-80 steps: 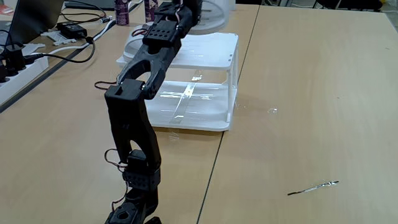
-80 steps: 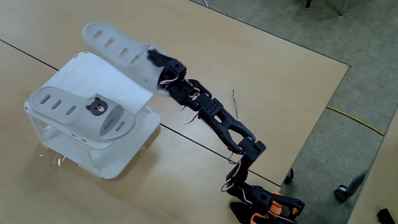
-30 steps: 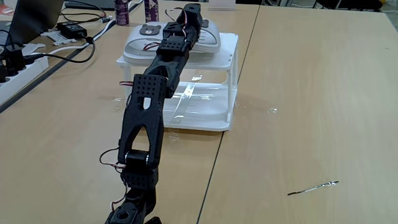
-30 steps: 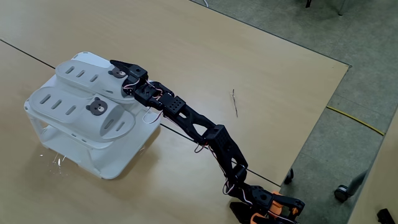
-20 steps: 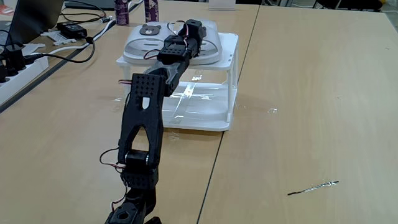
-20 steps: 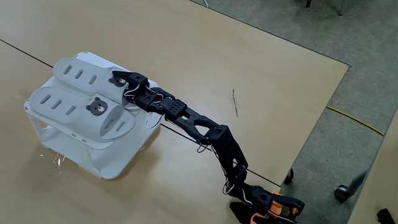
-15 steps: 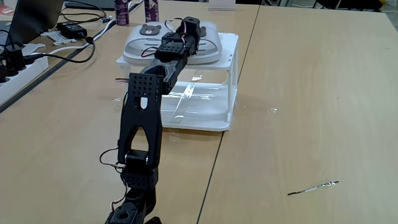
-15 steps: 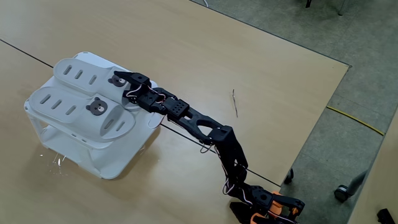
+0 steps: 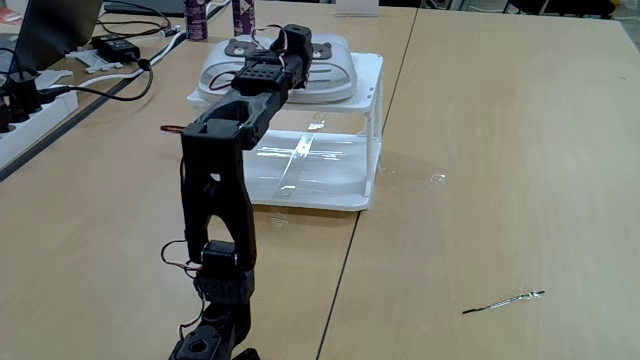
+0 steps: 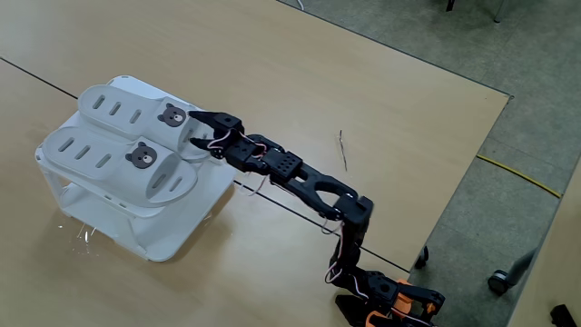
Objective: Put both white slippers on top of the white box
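Both white slippers lie side by side on the flat top of the white box point(image 10: 172, 232). The far slipper point(image 10: 123, 104) and the near slipper point(image 10: 109, 154) each show a brown bear badge. My gripper point(image 10: 201, 133) is open just off the right end of the far slipper, with nothing between its fingers. In the other fixed view the gripper point(image 9: 300, 42) hovers over the box point(image 9: 330, 150), and the slippers point(image 9: 335, 62) are partly hidden behind the arm.
A power strip point(image 9: 25, 110), cables, a laptop and bottles point(image 9: 195, 18) crowd the left and back of the table. A thin metal stick point(image 9: 505, 299) lies on bare wood to the right. The table edge point(image 10: 472, 163) drops to the floor.
The slipper that was held in the air now rests on the box. The gripper has let go of it and drawn back a little; the arm's elbow has risen.
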Controlling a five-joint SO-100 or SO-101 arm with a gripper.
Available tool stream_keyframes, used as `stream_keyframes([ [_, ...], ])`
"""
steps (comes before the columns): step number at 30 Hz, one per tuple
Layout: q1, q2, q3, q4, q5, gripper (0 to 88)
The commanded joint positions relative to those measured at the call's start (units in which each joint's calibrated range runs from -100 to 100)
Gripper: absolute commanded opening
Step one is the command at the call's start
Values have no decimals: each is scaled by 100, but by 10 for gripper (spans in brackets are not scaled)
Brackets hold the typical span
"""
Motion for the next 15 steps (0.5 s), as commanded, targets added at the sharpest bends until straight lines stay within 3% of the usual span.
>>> stream_keyframes([
  [1,43,-1299,260,-66,42,274],
  [2,18,-1434,251,-75,42,242],
  [5,26,-1501,233,-989,42,0],
  [15,59,-1249,982,-8884,42,7],
])
